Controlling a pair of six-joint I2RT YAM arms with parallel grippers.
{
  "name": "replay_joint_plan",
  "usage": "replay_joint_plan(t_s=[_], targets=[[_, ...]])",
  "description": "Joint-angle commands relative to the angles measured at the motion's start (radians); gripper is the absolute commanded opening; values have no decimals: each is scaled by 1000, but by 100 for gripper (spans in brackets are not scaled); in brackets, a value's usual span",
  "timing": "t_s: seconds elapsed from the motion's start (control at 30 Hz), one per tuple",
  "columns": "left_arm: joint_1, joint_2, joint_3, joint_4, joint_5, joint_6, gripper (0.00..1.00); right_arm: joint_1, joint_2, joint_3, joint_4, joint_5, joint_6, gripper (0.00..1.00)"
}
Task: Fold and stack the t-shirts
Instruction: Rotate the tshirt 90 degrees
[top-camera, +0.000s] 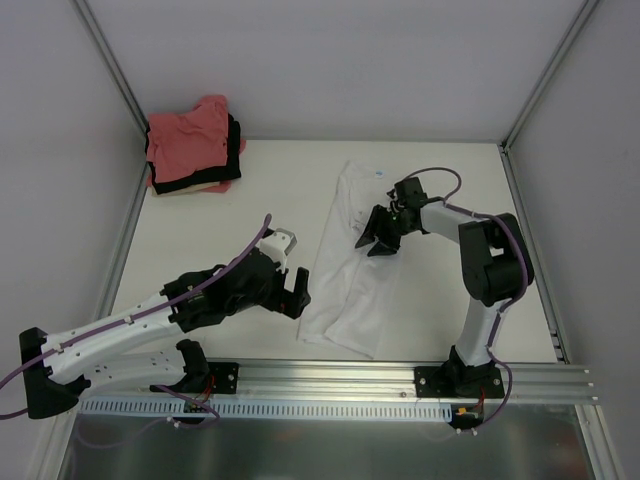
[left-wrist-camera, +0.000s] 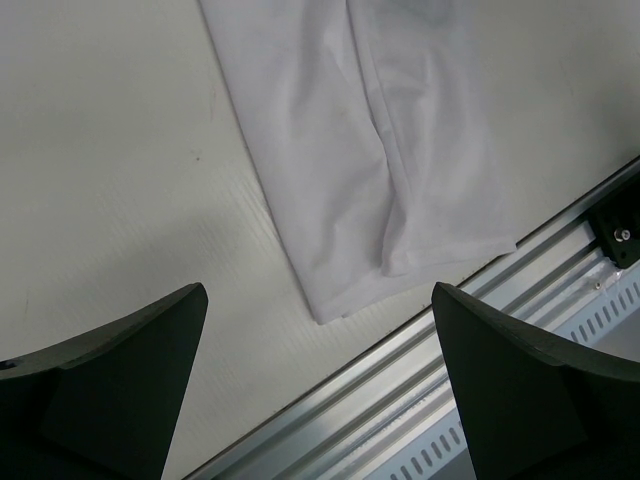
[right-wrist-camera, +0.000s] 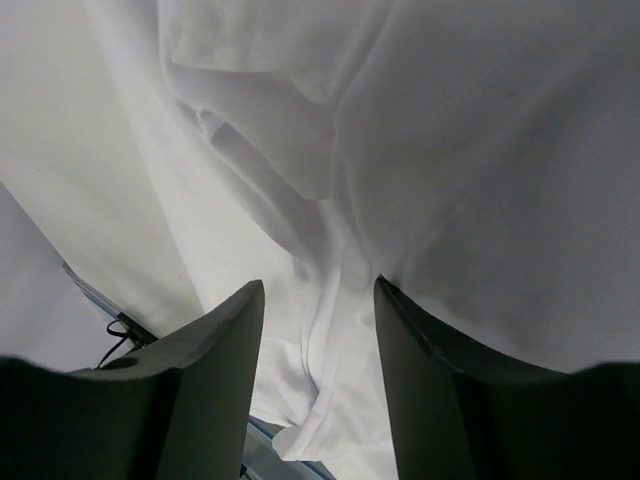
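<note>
A white t-shirt lies as a long, lengthwise-folded strip in the middle of the table, its neck end toward the back. My right gripper hovers low over its upper half. In the right wrist view its jaws stand apart over rumpled white cloth, with a soft ridge of fabric running between them and nothing clamped. My left gripper sits just left of the shirt's lower end, wide open and empty. The shirt's bottom corner lies ahead of its fingers. Folded salmon-pink, black and cream t-shirts are stacked at the back left.
The aluminium rail runs along the table's near edge, just below the shirt's hem and under my left gripper. Frame posts and grey walls close in the left, right and back sides. Bare table lies between the stack and the white shirt.
</note>
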Motion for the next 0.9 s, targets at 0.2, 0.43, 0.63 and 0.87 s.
replay_joint_plan(t_s=[0.2,0.43,0.63,0.87], targets=[[11,30,-38,9,2,-19,99,-17,-228,1,-164,134,-107,69],[19,64,-144,171,168,-27,99,-29,-542,-76,-307,171,-134,89],[19,159,-230,294,346,-34,99,-20,-783,-340,-298,104,-72,81],[22,219,-328,414,430,-37,99,20,-1096,-634,-336,97,0,79]])
